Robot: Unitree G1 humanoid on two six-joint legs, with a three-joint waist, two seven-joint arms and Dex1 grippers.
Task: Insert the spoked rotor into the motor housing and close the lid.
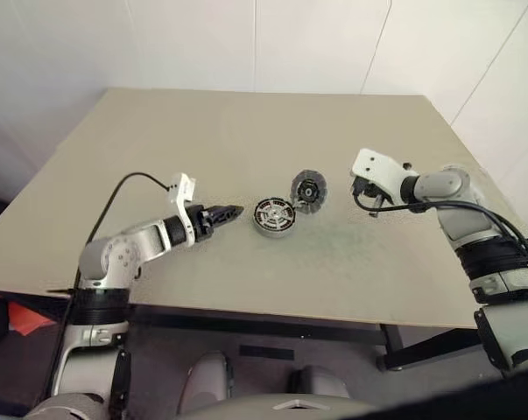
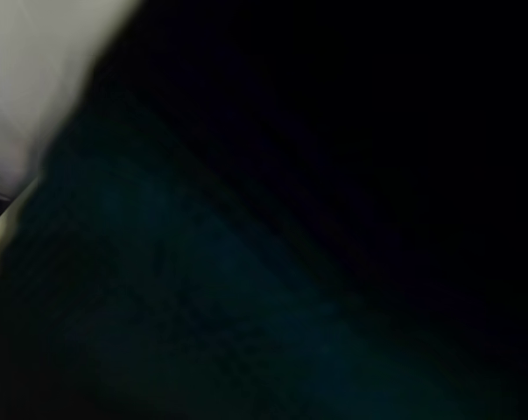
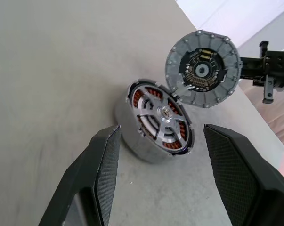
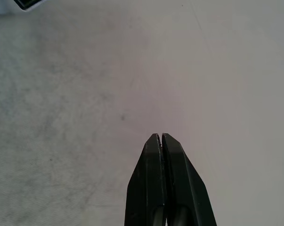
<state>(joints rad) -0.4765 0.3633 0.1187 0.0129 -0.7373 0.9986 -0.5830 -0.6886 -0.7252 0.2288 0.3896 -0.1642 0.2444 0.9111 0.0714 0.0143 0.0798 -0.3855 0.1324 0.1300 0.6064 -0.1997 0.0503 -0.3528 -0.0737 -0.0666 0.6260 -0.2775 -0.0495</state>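
The motor housing (image 1: 274,217) sits near the middle of the table, a squat grey cup with copper-red windings. Inside it lies the spoked rotor (image 3: 161,117), silvery, over the windings. The lid (image 1: 308,189) stands open and tilted up at the housing's far right edge, its dark hub (image 3: 201,70) facing the housing. My left gripper (image 1: 231,211) is just left of the housing, open, a short gap from it; in the left wrist view its fingers (image 3: 104,174) frame the housing without touching. My right gripper (image 1: 369,197) hovers to the right of the lid, shut on nothing (image 4: 160,140).
The tan table (image 1: 158,166) has its front edge close to me and white walls behind it. A black cable (image 1: 115,197) loops from my left wrist. Bare tabletop lies under my right gripper and all around the housing.
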